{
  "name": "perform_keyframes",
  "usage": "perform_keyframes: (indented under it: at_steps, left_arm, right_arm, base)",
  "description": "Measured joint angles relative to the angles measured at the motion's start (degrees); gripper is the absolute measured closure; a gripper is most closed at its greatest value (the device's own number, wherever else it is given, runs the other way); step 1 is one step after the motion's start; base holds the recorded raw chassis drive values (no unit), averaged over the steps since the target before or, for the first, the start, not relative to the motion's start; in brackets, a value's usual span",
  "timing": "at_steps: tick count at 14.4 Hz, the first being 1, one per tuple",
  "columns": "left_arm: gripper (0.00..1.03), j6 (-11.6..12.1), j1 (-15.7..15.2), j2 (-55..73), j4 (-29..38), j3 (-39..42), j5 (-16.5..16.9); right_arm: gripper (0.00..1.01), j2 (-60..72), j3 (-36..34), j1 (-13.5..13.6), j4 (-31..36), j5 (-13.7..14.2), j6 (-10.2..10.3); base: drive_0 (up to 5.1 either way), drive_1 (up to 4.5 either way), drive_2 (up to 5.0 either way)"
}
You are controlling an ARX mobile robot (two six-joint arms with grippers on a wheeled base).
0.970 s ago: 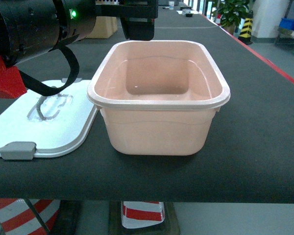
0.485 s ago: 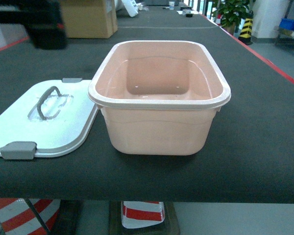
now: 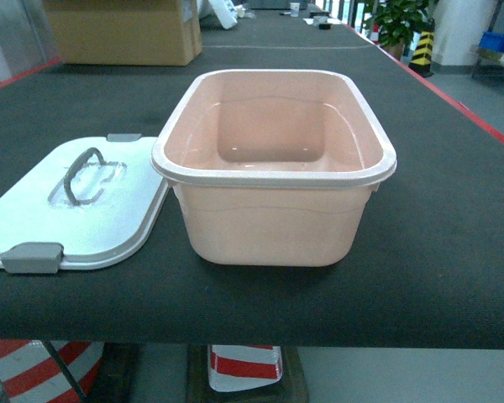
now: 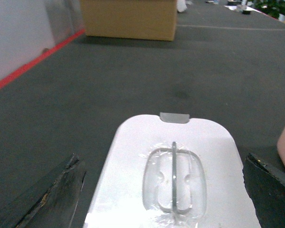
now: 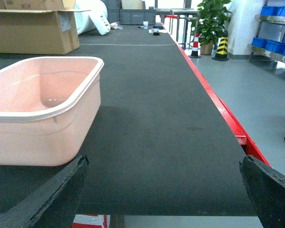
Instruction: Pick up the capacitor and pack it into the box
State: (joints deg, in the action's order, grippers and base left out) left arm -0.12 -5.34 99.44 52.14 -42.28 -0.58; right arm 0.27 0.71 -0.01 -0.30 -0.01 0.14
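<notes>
Dark, ribbed matting covers the long bench [image 3: 454,210] before you, its right edge trimmed in red and running off toward a potted plant [image 5: 210,23] and blue bins [image 5: 280,47] in the background. At the far left of the bench sits a brown cardboard carton [image 3: 122,32].

Your box [image 3: 273,164], a pale peach-pink plastic tub with a thick rim, stands upright near the front edge, centre in the head view. Its interior looks bare; no capacitor can be made out in any view.

Just beside the box on its left, the white lid [image 3: 76,210] lies flat on the matting, top side up, its right edge close to the box rim. You can see its grey handle [image 3: 82,175] and a grey clip [image 3: 32,257] at the near end, another at the far end.

Your left tool [image 4: 166,190] hangs over the lid, both dark fingers [image 4: 52,194] spread wide to either side, grasping nothing. Your right tool [image 5: 161,194] is likewise released, fingers wide apart over bare matting to the right of the box. Only a sliver of your left tool shows in the head view.
</notes>
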Motion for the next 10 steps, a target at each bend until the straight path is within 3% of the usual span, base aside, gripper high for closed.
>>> perform_keyframes:
  at_steps: [2, 5, 6, 10]
  left_arm:
    - [0.05, -0.33, 0.50, 7.82, 0.66, -4.74, 2.12]
    - [0.05, 0.13, 0.92, 17.35, 0.72, -11.02, 2.60]
    - [0.05, 0.46, 1.29, 24.83, 0.42, -17.11, 3.41]
    - [0.05, 1.33, 1.88, 32.68, -1.49, -24.22, 3.02]
  right_arm:
    - [0.03, -0.02, 0.00, 0.00, 0.00, 0.00, 0.00]
    - [0.03, 0.00, 0.00, 0.00, 0.02, 0.00, 0.00]
    - [0.03, 0.00, 0.00, 0.00, 0.00, 0.00, 0.00]
    - [0.03, 0.00, 0.00, 0.00, 0.00, 0.00, 0.00]
  base:
    - [0.0, 0.00, 0.0]
    - [0.0, 0.00, 0.0]
    - [0.0, 0.00, 0.0]
    - [0.0, 0.00, 0.0]
